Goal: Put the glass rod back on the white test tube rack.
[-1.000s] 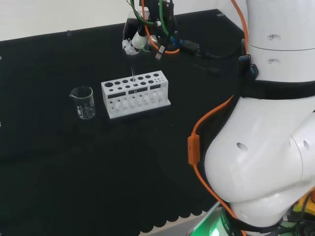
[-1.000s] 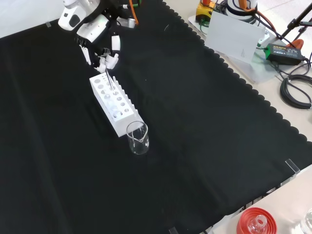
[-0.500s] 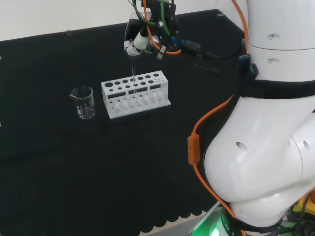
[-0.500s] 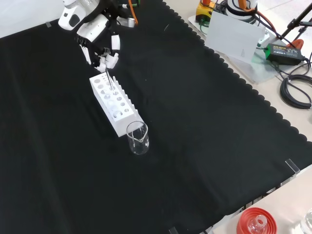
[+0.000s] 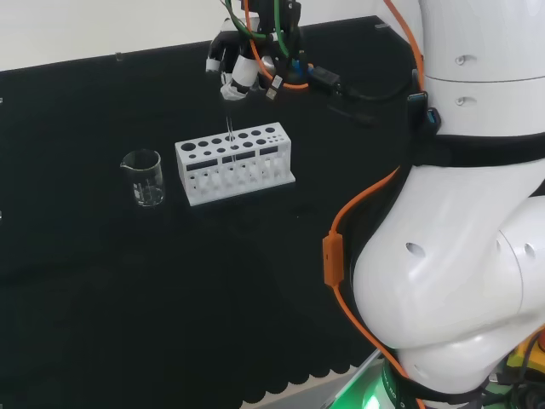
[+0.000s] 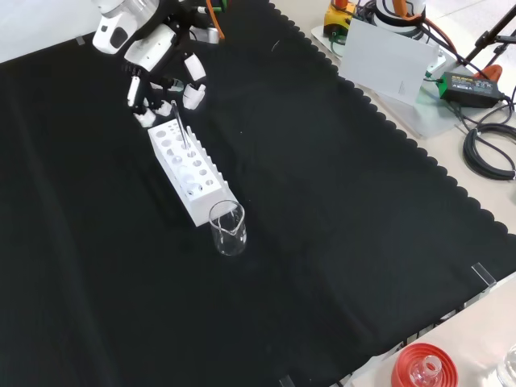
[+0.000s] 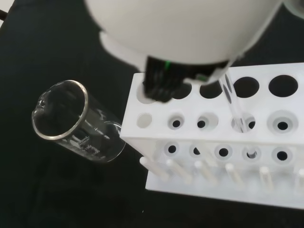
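The white test tube rack (image 5: 234, 162) stands mid-cloth, with several round holes in its top. The glass rod (image 5: 230, 136) stands nearly upright in one of the rack's middle holes; it is thin and clear. In the front view the rod (image 6: 184, 133) leans slightly in the rack (image 6: 193, 179). The hand (image 6: 157, 60) hovers just above the rod's top with its fingers spread, touching nothing I can see. In the head view the hand (image 5: 232, 66) hangs above the rack's far side. The wrist view looks down on the rod (image 7: 235, 105) seated in the rack (image 7: 209, 142).
An empty clear beaker (image 5: 145, 177) stands left of the rack in the head view and nearer than it in the front view (image 6: 228, 228). A red ribbed stand (image 6: 423, 367) with a flask sits off the cloth's scalloped edge. The arm's white links (image 5: 460, 256) are at the head view's right.
The hand has spread its fingers and let go of the rod. The rod stays standing in the rack.
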Controlling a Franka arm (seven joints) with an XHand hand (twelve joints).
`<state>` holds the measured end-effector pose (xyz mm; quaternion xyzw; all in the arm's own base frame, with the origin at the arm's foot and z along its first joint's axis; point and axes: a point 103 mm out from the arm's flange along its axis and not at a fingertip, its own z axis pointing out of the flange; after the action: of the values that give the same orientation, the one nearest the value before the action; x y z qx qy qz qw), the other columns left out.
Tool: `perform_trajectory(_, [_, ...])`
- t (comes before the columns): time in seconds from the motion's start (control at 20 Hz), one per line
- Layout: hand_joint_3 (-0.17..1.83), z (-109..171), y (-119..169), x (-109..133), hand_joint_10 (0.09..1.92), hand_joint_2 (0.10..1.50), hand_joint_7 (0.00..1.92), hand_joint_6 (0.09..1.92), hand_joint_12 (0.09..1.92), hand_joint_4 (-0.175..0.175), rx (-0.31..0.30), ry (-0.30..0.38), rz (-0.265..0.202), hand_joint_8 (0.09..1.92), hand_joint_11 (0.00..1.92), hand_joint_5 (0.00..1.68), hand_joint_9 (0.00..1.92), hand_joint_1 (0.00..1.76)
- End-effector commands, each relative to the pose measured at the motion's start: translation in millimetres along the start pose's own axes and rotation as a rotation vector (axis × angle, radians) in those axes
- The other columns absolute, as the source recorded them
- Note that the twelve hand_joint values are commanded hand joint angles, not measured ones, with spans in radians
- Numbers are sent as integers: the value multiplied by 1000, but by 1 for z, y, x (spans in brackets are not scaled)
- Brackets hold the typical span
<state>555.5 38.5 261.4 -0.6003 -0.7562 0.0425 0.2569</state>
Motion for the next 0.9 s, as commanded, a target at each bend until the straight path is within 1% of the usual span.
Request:
perform_trajectory(0.05, [987, 0, 1, -1, 335, 297, 902, 741, 419, -175, 25, 26, 0, 832, 1918, 265, 1920, 1242])
perform_trajectory(0.2, [953, -2, 0, -2, 352, 310, 865, 690, 442, -175, 22, 31, 2, 849, 1920, 257, 1920, 1220])
perform_trajectory(0.3, [937, 0, 10, 4, 356, 320, 856, 667, 463, -175, 28, 9, 16, 852, 1920, 258, 1920, 1205])
perform_trajectory(0.55, [908, -9, -4, -3, 362, 335, 850, 640, 491, -175, 6, 34, 7, 854, 1920, 261, 1920, 1182])
perform_trajectory(0.9, [864, -16, -9, -3, 369, 356, 856, 629, 515, -175, -7, 39, 10, 851, 1920, 296, 1920, 1173])
